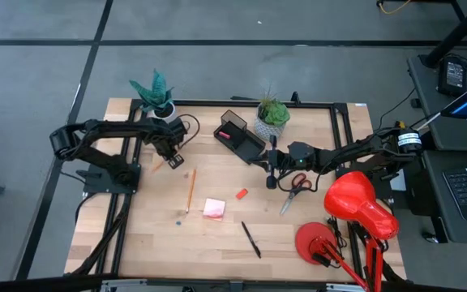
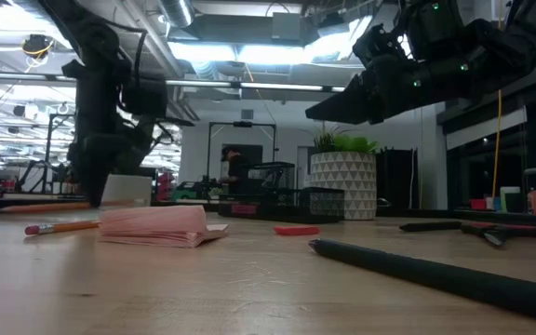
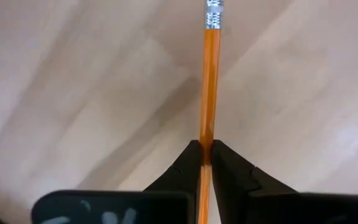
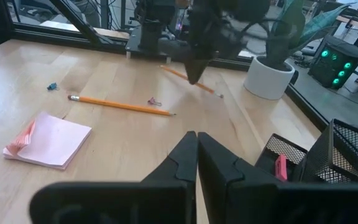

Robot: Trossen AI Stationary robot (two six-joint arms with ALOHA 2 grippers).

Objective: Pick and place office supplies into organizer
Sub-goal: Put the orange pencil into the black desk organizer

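Observation:
My left gripper (image 1: 171,156) (image 3: 206,152) stands at the far left of the table, pointing down, shut on an orange pencil (image 3: 210,81) (image 4: 211,91). A second pencil (image 1: 190,191) (image 4: 120,104) lies flat on the wood. Near the middle lie a pink sticky-note pad (image 1: 214,208), a small red eraser (image 1: 242,194), red-handled scissors (image 1: 297,184) and a black pen (image 1: 251,239). The black organizer (image 1: 237,136) stands at the far side. My right gripper (image 1: 270,172) (image 4: 196,149) hovers shut beside the scissors, with nothing in it. My left gripper pinches the pencil's shaft (image 3: 206,140) near its middle, between its two fingers. The fingers come from above and lie across the pencil. The eraser end (image 3: 212,14) sticks out ahead of them. The pencil hangs about level, with its shadow set apart on the wood.
Two potted plants in white pots (image 1: 159,101) (image 1: 272,120) stand along the far edge on either side of the organizer. A red desk lamp (image 1: 359,203) fills the near right corner. A small paper clip (image 4: 154,101) lies beside the flat pencil. Bare wood shows at the near left.

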